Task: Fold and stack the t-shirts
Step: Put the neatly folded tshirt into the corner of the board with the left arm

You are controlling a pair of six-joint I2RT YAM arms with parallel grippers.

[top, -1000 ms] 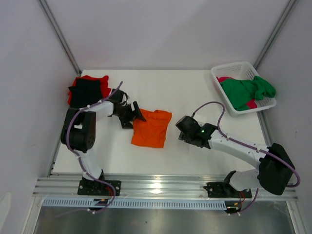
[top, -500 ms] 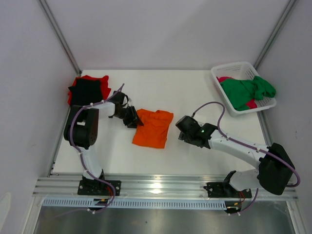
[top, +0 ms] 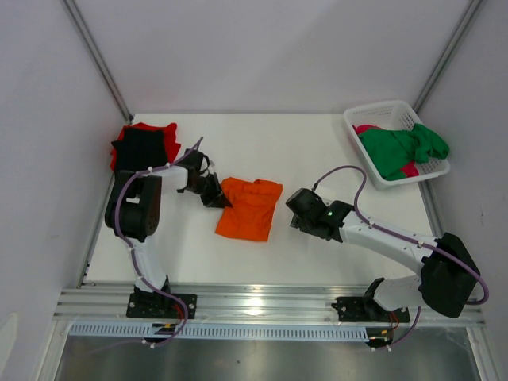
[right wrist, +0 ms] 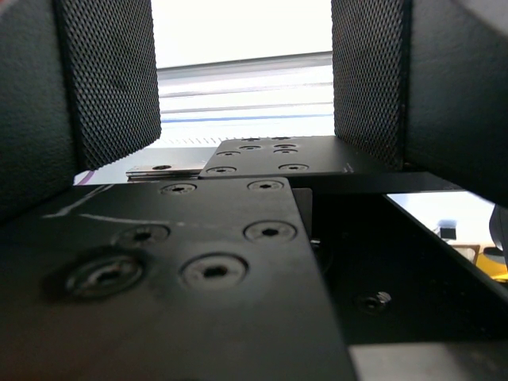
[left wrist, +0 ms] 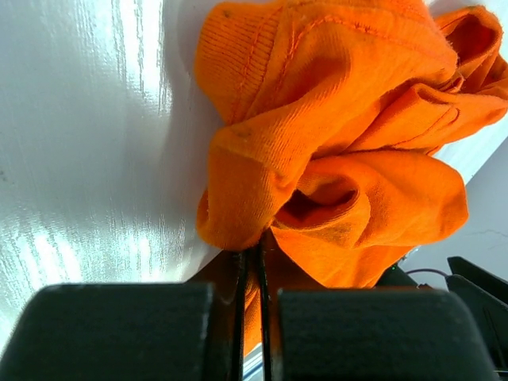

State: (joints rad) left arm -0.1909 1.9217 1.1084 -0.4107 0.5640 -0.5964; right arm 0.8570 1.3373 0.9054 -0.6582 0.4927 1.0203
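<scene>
Left claw low, pinching orange t-shirt

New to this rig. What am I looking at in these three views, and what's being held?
A left arm and a right arm are bolted to the near edge of a white table. The wide picture looks down from above and behind them; the other two come from wrist cameras. The left tool is shut on the edge of the orange shirt. The right tool is open, holding nothing. A black shirt lies on a red shirt, far left. The basket, far right, holds a green shirt and pink cloth.
</scene>
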